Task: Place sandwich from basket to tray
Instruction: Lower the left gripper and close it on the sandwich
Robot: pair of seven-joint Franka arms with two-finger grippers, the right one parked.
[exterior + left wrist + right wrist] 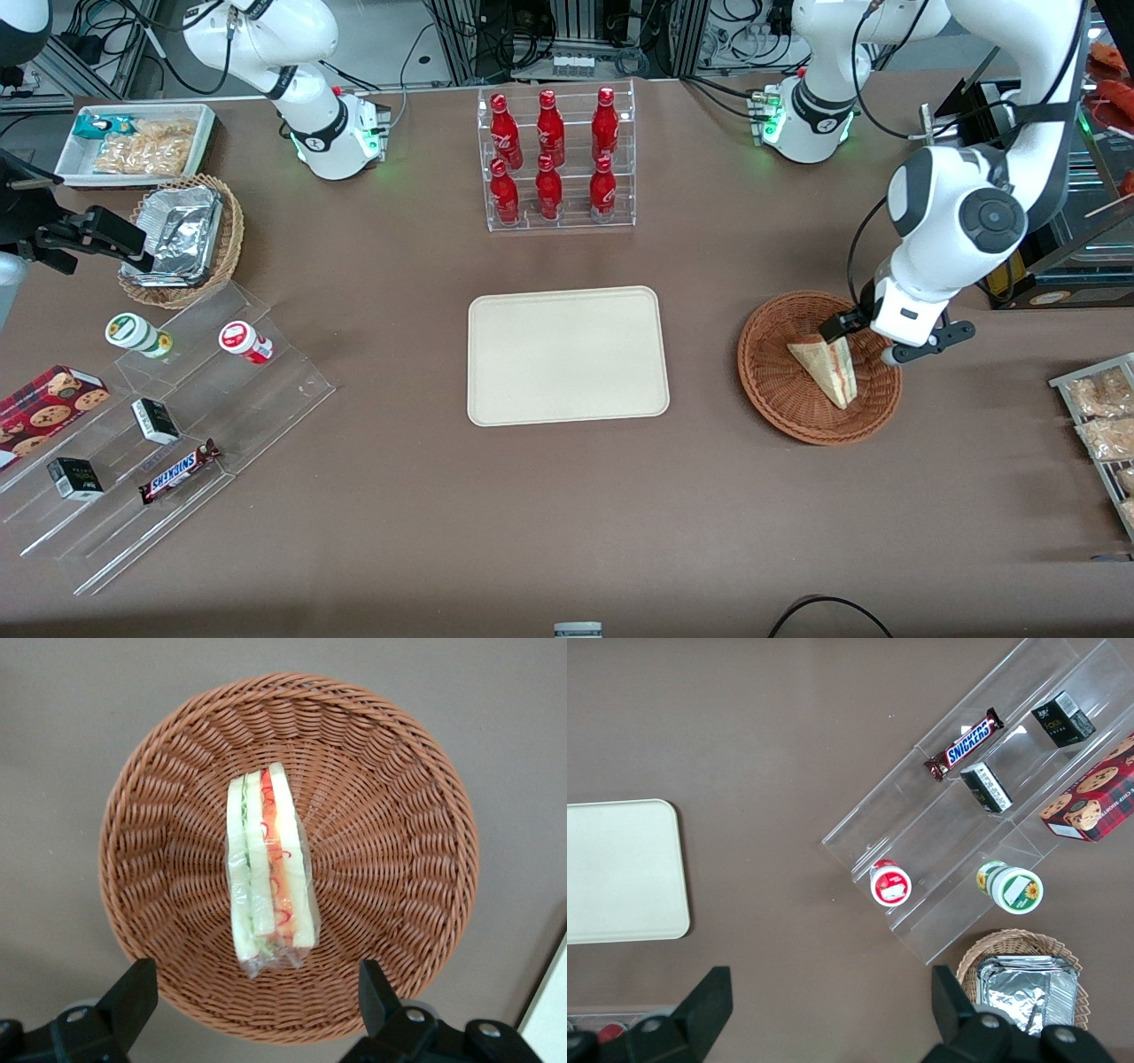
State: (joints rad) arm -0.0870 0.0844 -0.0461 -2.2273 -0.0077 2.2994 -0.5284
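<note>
The gripper [252, 1005] hovers above the basket [399, 815], its 2 jaws spread wide and empty. The sandwich [268, 873] lies in the basket, between the jaw lines, untouched.

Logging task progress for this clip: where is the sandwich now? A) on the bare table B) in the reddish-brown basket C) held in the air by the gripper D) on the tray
B: the sandwich lies in the basket, the gripper hovers above it with open fingers, and the tray holds nothing.
</note>
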